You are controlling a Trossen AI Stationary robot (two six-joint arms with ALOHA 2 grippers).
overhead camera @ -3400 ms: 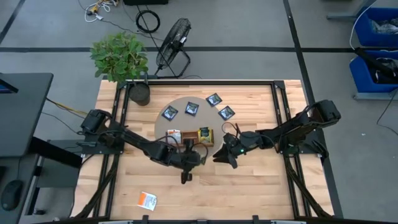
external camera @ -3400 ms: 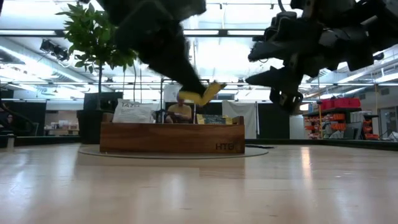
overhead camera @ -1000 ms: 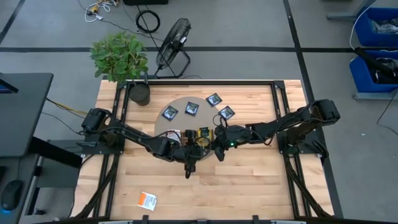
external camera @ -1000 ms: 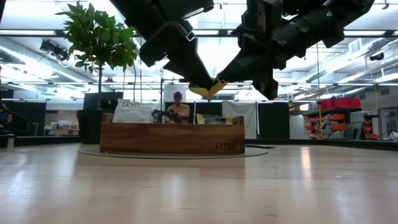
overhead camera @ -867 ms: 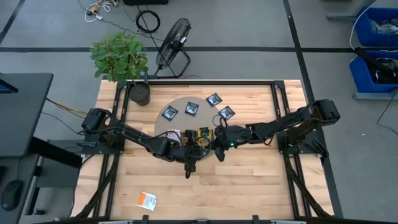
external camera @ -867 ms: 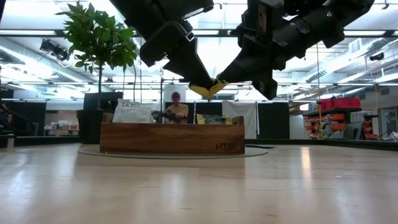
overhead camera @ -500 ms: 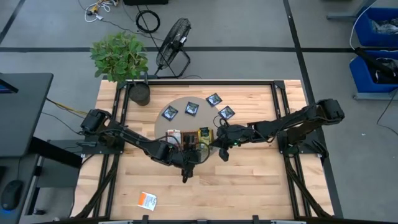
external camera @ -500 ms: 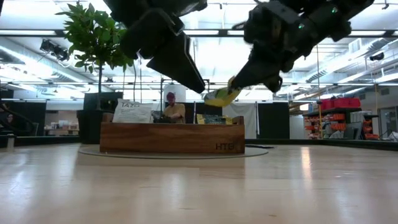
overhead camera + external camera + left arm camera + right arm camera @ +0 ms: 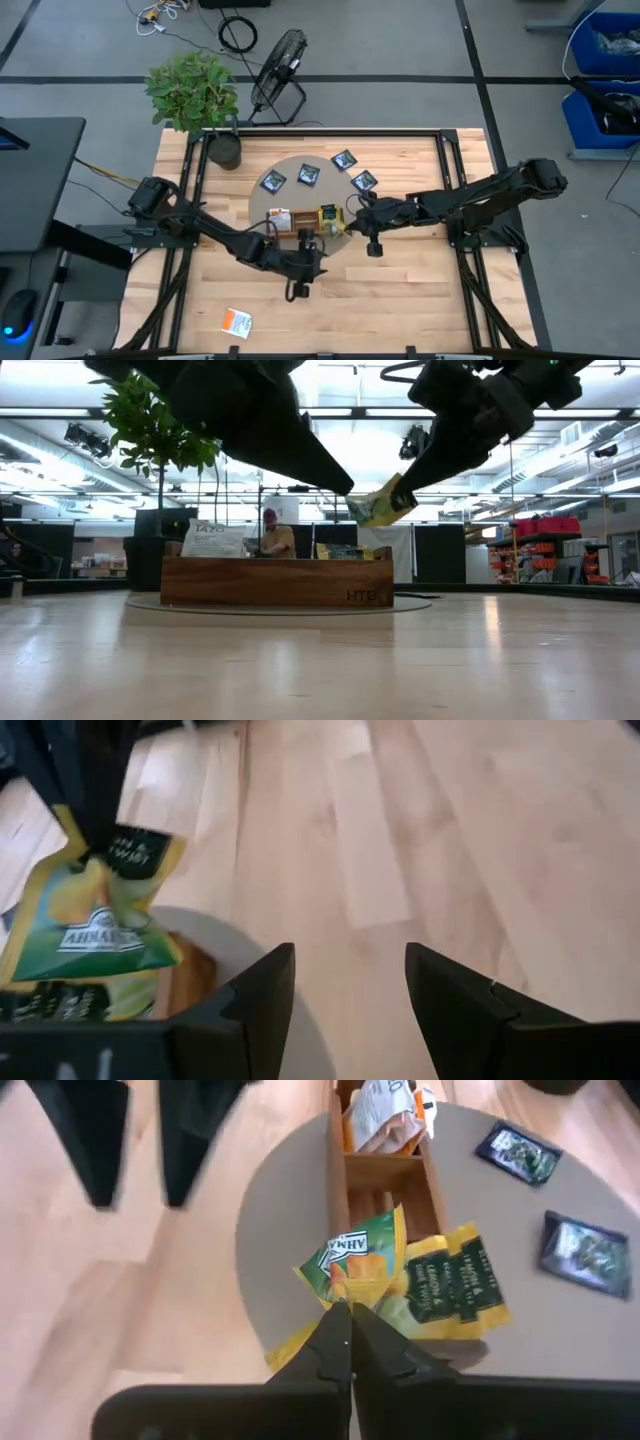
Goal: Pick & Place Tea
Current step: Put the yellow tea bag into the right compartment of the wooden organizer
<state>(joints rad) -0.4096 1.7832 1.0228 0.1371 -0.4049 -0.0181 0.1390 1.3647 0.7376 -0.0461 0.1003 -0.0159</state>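
"AHMAD" stands on the yellow-green tea sachet [image 9: 95, 925], "TAZO" on the white sachet [image 9: 211, 538] in the wooden tray [image 9: 275, 582], whose front reads "HTB".

The wooden table [image 9: 400, 290] carries a round grey mat [image 9: 290, 165], a potted plant [image 9: 222, 148] and one orange-and-white sachet [image 9: 237, 321].

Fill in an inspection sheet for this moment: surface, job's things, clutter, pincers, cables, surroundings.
Surface: wooden table with a round grey mat.
Job's things: yellow-green sachet held in the air; two navy sachets on the mat, two more beside it; wooden tray holding sachets; orange-and-white sachet alone near the table's front edge.
Clutter: nothing seen.
Pincers: right pincer shut on the yellow-green sachet over the tray; left pincer open, empty, beside it.
Cables: coils on the floor behind the table.
Surroundings: potted plant, floor fan, blue bins, a person far behind.
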